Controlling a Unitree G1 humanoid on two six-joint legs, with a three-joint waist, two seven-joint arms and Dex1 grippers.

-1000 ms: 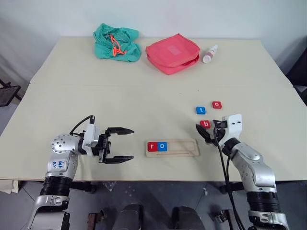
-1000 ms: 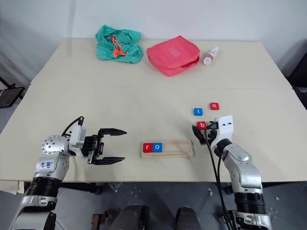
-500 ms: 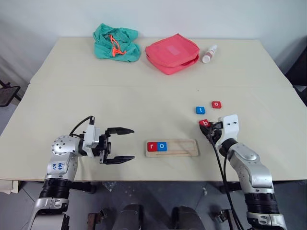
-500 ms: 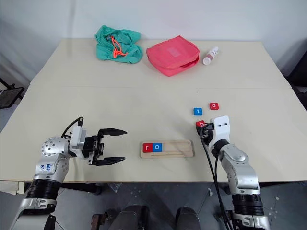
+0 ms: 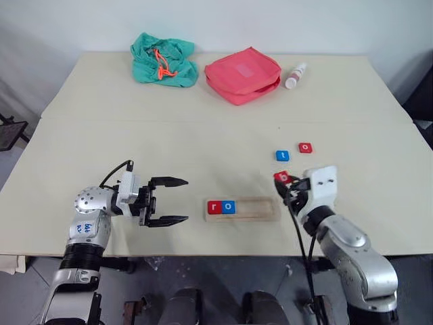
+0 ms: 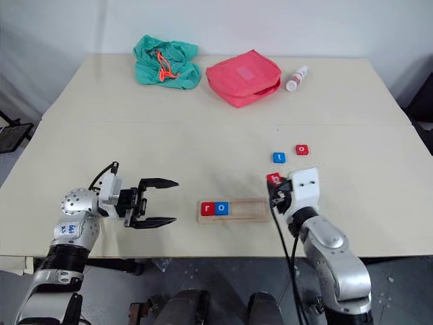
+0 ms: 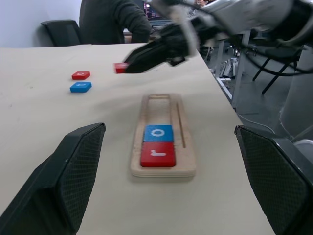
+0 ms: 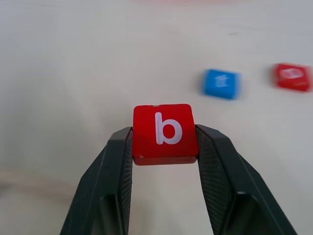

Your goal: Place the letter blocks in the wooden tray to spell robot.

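So the right gripper [image 8: 164, 147] has pulled back and inward since a second ago, and the small flat red square block with a white "b" [image 8: 165, 132] came with it. It was sitting on the worktop near the other loose blocks then; now it's clamped between the two black fingers [image 8: 111, 161], one on each side edge, letter facing up, lifted off the surface. In the head views it hangs just past the right end of the long pale-wood tray with the lengthwise groove [image 5: 260, 210], not in it yet.

Inside the tray, the red "r" block [image 5: 214, 207] and the blue "o" block [image 5: 229, 206] sit side by side, touching, at the left end. The rest of the groove is bare wood.

Further out from the right gripper, the blue "t" block [image 5: 282, 156] and the red "o" block [image 5: 306, 147] lie flat on the beige worktop [image 5: 203, 145], near each other but apart.

The left gripper [image 5: 177, 200] hasn't gone anywhere: it hovers to the left of the tray, pointing across at it, fingers spread wide with nothing between them.

Along the far edge of the worktop there's a crumpled teal cloth bag with an orange cord [image 5: 164, 59], a red zip pouch [image 5: 243, 74] and a small white bottle lying on its side [image 5: 295, 76], all well away from the blocks. The left wrist view also catches a person in a dark top [image 7: 113, 22] seated beyond the worktop.
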